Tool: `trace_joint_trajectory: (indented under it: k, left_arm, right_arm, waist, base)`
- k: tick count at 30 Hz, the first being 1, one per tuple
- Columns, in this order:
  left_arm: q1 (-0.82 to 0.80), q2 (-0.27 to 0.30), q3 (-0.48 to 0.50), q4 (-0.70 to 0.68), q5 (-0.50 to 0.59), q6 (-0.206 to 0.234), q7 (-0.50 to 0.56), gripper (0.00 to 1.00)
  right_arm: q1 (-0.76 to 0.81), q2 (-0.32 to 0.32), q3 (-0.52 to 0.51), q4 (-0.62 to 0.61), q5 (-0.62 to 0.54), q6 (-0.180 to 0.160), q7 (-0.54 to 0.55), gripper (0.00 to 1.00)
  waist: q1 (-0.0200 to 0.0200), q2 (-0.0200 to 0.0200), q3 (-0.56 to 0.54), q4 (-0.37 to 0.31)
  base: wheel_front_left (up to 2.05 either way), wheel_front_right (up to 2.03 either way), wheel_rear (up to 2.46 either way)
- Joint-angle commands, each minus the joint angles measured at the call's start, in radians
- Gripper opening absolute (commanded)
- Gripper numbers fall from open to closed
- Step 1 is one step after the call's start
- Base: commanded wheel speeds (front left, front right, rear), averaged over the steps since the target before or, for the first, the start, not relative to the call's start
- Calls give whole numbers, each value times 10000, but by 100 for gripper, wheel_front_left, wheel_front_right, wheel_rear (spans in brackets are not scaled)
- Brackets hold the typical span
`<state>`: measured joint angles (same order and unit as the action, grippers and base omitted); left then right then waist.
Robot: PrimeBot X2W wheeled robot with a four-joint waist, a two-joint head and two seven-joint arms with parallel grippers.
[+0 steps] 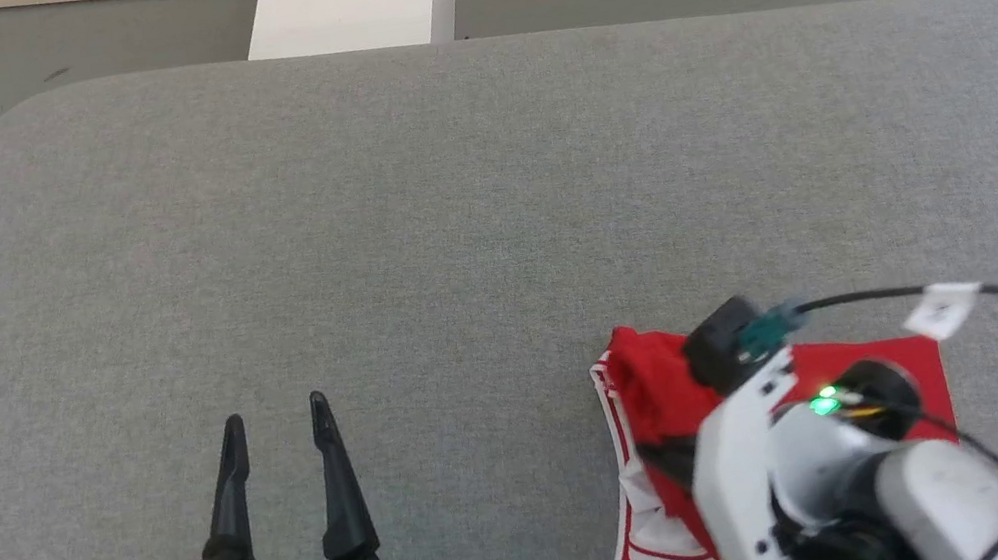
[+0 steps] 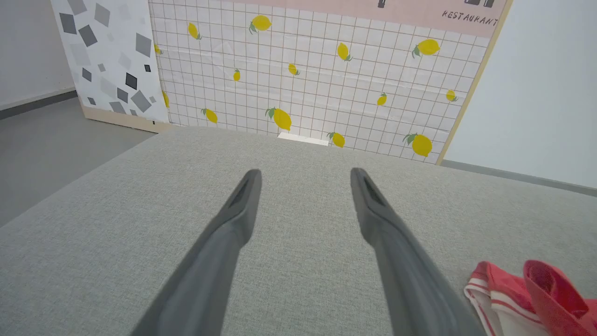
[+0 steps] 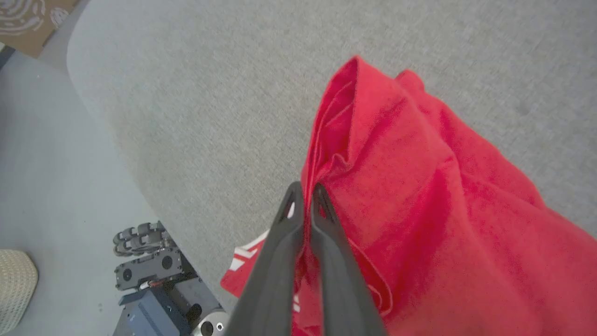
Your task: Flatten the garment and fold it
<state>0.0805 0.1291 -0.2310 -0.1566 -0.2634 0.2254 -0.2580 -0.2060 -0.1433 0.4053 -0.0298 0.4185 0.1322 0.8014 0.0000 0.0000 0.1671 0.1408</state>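
Our right gripper (image 3: 305, 189) pinches a rumpled fold of the soft red garment (image 3: 419, 210), lower right. Our left gripper (image 1: 274, 419) gapes above the grey woven surface (image 1: 450, 227).

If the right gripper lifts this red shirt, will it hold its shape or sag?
Likely floppy: the shirt lies in soft folds and creases, so it should drape from the right gripper, shut on a fold. Probably light: thin cloth. The woven grey surface may drag at it when pulled.
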Motion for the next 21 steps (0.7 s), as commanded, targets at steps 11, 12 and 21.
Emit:
trace_joint_trajectory:
  k: [11, 12, 21]
  left_arm:
    - [-225, -166, 159, 388, 139, -327, -38, 100]
    - [-172, -159, 178, 411, 134, -340, -38, 100]
    - [270, 57, 310, 224, 305, -342, -38, 100]
  right_arm:
    - [-657, 659, 149, 1503, -160, -15, -1546, 100]
    - [-656, 669, 137, 1385, -79, -15, -1588, 100]
    - [796, 146, -2693, -670, -88, -15, -2003, 100]
  waist:
    - [0, 0, -213, -265]
    - [0, 0, -271, -319]
    - [0, 0, -627, -761]
  base:
    - [0, 0, 0]
    - [0, 0, 0]
    - [0, 0, 0]
